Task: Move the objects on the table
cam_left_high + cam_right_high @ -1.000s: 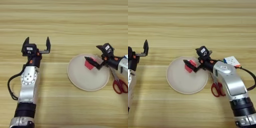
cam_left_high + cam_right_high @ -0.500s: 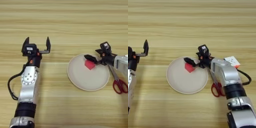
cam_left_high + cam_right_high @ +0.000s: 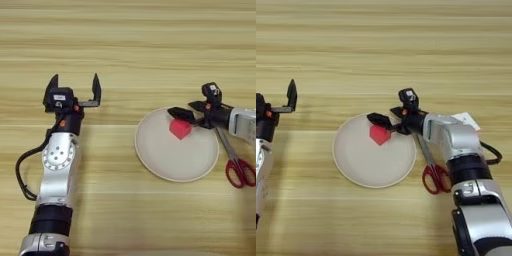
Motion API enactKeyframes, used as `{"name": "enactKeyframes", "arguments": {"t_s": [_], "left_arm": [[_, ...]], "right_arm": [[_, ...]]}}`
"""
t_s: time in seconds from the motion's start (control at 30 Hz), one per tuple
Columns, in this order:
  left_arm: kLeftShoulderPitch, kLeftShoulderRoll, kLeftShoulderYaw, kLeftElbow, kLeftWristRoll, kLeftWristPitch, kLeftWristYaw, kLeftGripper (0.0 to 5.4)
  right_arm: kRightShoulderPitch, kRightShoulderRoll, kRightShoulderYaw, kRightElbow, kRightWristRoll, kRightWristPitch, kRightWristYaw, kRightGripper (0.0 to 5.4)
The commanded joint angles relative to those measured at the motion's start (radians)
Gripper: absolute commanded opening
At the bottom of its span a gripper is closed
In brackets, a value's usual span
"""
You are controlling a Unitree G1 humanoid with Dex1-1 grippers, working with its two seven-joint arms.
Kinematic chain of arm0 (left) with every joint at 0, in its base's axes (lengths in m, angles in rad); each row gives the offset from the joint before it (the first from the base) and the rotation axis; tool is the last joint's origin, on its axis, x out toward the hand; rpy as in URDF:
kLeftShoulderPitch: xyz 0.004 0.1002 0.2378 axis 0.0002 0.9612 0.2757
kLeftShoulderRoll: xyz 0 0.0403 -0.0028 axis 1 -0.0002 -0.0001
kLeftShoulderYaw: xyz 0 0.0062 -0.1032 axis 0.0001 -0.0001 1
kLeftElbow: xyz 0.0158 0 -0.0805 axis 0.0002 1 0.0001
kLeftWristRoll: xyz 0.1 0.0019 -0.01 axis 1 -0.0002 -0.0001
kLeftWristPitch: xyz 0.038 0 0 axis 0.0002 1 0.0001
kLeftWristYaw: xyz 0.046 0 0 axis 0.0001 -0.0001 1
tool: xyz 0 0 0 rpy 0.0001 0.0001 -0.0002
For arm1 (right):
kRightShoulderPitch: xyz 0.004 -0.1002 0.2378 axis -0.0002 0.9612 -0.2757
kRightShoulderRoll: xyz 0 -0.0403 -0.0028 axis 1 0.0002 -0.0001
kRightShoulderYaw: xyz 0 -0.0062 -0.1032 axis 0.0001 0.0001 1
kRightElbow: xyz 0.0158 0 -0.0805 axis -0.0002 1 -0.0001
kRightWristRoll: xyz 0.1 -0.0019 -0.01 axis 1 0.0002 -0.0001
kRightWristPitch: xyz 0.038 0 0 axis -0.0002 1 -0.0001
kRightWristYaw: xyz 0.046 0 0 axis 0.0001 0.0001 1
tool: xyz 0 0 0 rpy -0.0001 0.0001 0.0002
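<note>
A small red cube [image 3: 179, 129] lies on the large cream plate [image 3: 175, 161], in its upper middle part. My right gripper [image 3: 183, 109] reaches in from the right and hangs open just behind the cube, with its fingers clear of it. The red-handled scissors [image 3: 238, 167] lie flat on the table right of the plate, under my right forearm. A corner of the puzzle cube [image 3: 468, 119] peeks out behind that forearm. My left gripper [image 3: 73, 84] stands open and empty at the left, well away from the plate. The screwdriver is out of view.
The wood-grain table [image 3: 130, 45] stretches bare across the back. My left arm [image 3: 56, 165] lies along the left side, with a black cable looping beside it.
My right gripper has come down, still open, near the red cube, which still rests on the plate. The fingers have drawn slightly back. The left arm has not moved.
</note>
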Motion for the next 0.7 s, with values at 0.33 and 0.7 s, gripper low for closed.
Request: {"name": "enactKeyframes", "arguments": {"t_s": [0.33,0.7], "left_arm": [[0.003,-0.008,-0.004,-0.003,0.008,-0.009,0.007,5.40],[0.003,-0.009,-0.002,-0.005,0.009,-0.010,0.007,5.40]], "right_arm": [[0.026,-0.028,0.058,-0.023,-0.003,0.095,0.062,5.34],[0.113,-0.061,0.134,-0.121,0.001,0.098,0.145,5.34]]}}
